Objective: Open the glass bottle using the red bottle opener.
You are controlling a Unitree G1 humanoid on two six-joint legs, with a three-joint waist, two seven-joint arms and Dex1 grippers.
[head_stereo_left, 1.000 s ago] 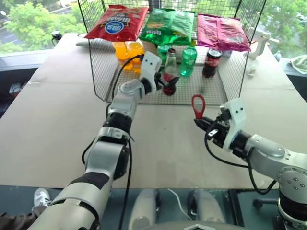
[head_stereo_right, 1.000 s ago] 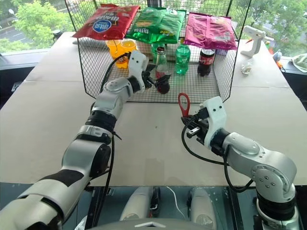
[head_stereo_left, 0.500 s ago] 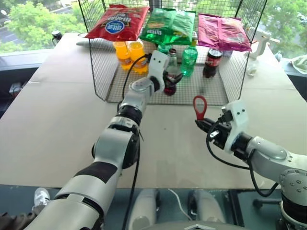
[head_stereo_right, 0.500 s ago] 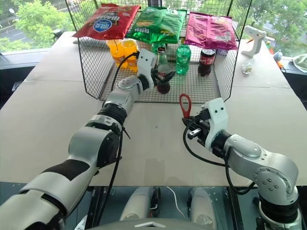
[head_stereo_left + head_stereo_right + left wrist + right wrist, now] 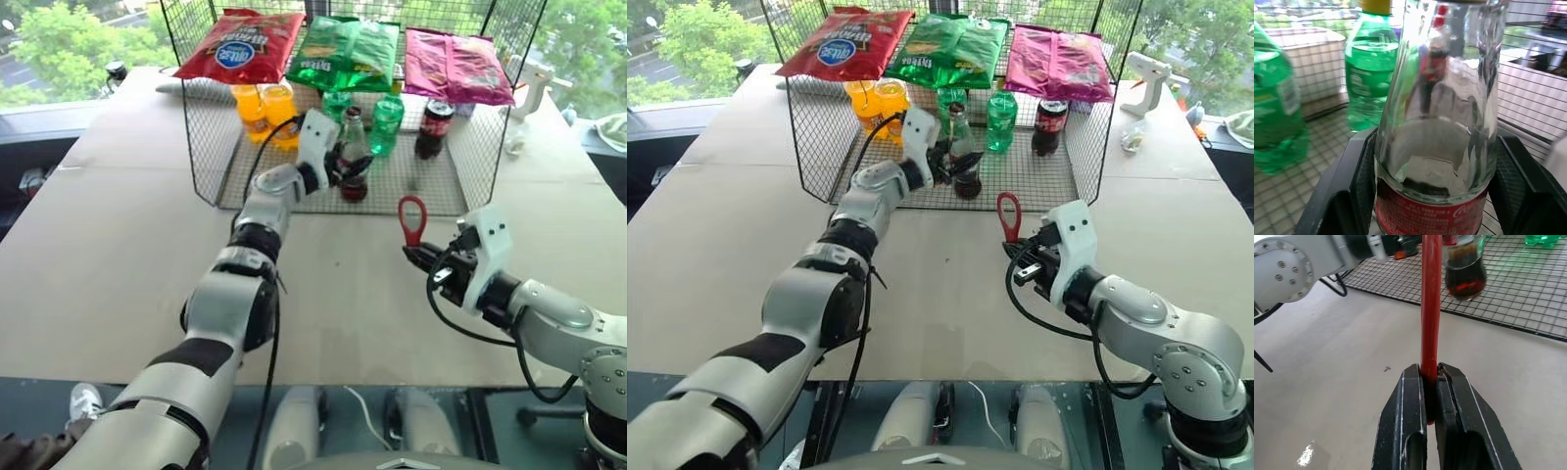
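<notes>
The wire cage (image 5: 206, 147) walls in the upper middle of the frame at sides and back; its front is open toward the bare surface (image 5: 118, 264) below. Inside, the glass bottle (image 5: 353, 157) stands near the front, with green bottles (image 5: 385, 124) just behind, orange bottles (image 5: 263, 110) upper left and a dark bottle (image 5: 431, 127) upper right. Chip bags (image 5: 353, 54) roof the cage.

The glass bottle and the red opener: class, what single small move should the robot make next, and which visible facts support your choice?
Probably draw the glass bottle out of the wire rack toward the open table. The left gripper is closed around its body, the right gripper holds the red bottle opener upright over the table, and the two are apart, with green bottles close behind.
</notes>
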